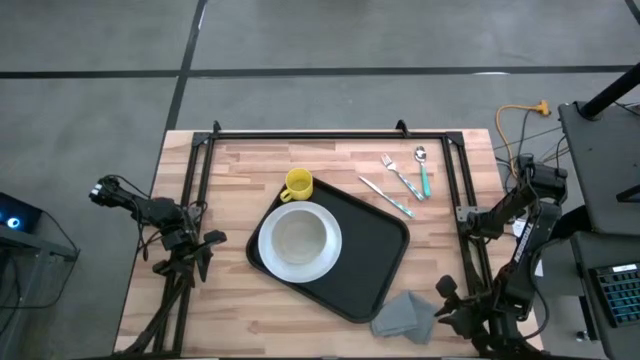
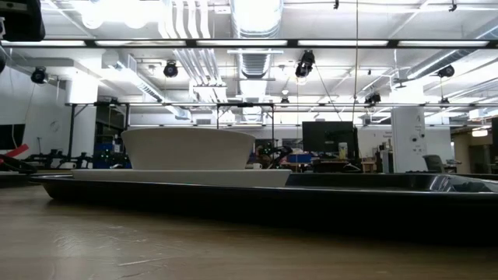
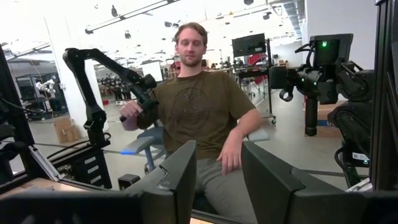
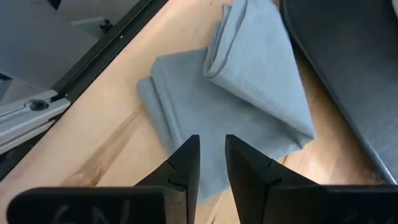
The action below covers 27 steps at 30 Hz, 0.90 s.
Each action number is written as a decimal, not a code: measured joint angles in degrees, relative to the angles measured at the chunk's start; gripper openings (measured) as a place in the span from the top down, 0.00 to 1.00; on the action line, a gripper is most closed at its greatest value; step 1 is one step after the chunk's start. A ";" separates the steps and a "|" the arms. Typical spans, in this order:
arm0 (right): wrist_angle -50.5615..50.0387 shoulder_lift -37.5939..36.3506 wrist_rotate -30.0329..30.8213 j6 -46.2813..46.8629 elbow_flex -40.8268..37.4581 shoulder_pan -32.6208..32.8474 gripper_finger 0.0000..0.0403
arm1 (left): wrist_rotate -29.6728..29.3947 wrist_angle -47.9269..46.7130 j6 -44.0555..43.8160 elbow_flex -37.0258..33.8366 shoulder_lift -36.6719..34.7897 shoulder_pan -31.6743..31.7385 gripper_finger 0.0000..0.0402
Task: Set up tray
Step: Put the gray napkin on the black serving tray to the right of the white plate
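The black tray [image 1: 375, 250] lies slantwise in the middle of the wooden table, its rim [image 2: 311, 198] low across the low view. A white plate [image 1: 262, 250] with a white bowl [image 1: 298, 238] stands on the tray's left half. A folded grey napkin [image 1: 405, 315] lies flat on the table off the tray's near right corner. My right gripper [image 4: 211, 142] hangs just over the napkin [image 4: 249, 93], pointing steeply down, narrowly open with nothing between the fingers. My left gripper [image 3: 217, 149] waits open at the table's left edge [image 1: 208, 250], pointing level into the room.
A yellow cup [image 1: 297, 184] stands on the tray in its far left corner. A fork [image 1: 398, 175], knife [image 1: 385, 195] and teal-handled spoon [image 1: 423, 172] lie at the far right. Black frame rails [image 1: 465, 240] run along the table's sides. A person [image 3: 199, 106] sits beyond the table.
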 joint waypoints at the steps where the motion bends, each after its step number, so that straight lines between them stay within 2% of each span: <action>1: 0.01 -0.01 -0.01 -0.01 0.00 0.00 0.83 | 0.01 0.01 0.01 0.00 0.02 0.00 0.72; 8: -0.01 -0.09 -3.26 0.37 0.00 -0.02 0.83 | 0.01 0.02 -0.01 0.00 0.02 0.00 0.72; 13: 0.13 -0.11 -1.37 -0.15 0.00 -0.02 0.81 | 0.01 0.00 0.00 0.00 0.02 -0.02 0.72; 20: 1.19 -0.11 1.57 -2.39 -0.02 -0.02 0.63 | 0.00 0.00 0.00 0.00 0.02 0.00 0.72; 27: 6.06 -0.11 1.70 -16.44 -0.02 -0.02 0.45 | 0.01 0.00 0.01 0.00 0.02 0.00 0.72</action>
